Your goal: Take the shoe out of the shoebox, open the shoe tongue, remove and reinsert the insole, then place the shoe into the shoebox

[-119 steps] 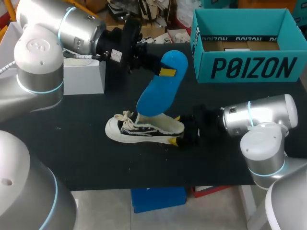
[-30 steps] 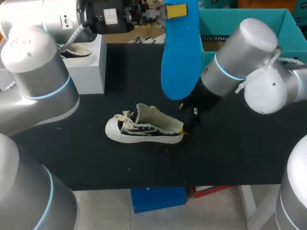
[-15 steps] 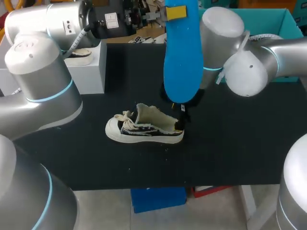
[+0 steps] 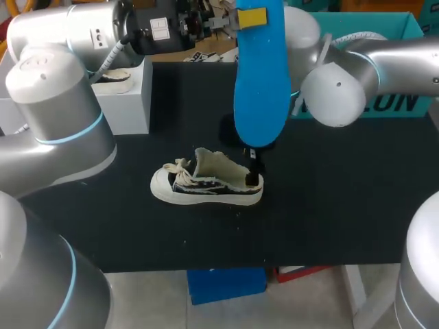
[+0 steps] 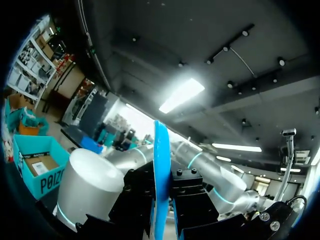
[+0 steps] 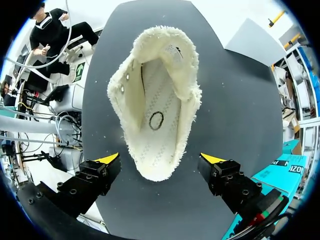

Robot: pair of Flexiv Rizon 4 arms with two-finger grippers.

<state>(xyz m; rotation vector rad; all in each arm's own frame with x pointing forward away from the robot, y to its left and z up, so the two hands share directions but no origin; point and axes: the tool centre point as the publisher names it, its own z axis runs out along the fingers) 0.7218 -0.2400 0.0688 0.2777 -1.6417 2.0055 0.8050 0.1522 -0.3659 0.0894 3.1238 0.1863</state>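
**Head view.** The left pincer [image 4: 241, 16] is clamped on the upper end of the blue insole [image 4: 259, 89]. The insole hangs upright, well above the table [image 4: 343, 212]. The shoe [image 4: 206, 184] lies sole-down on the table with its tongue raised. The right pincer [image 4: 252, 164] is at the shoe's heel. The shoebox [image 4: 408, 103] stands at the far right, partly hidden by the right arm.

**Left wrist view.** The insole [image 5: 161, 170] shows edge-on, with the fingers of the left pincer [image 5: 161, 202] pressed against both of its faces. The grip appears central.

**Right wrist view.** The right pincer [image 6: 160, 160] is spread wide, its yellow tips standing to either side of the heel of the shoe [image 6: 160, 95] and apparently clear of it. The mouth of the shoe is open and unobstructed.

**Assessment.** Reinsertion of the insole is pending.

**Recommendation.**
- Close the right pincer on the heel first to steady the shoe.
- Lower the insole tip-first, angled towards the toe.
- Check that the fleecy collar does not fold inward.
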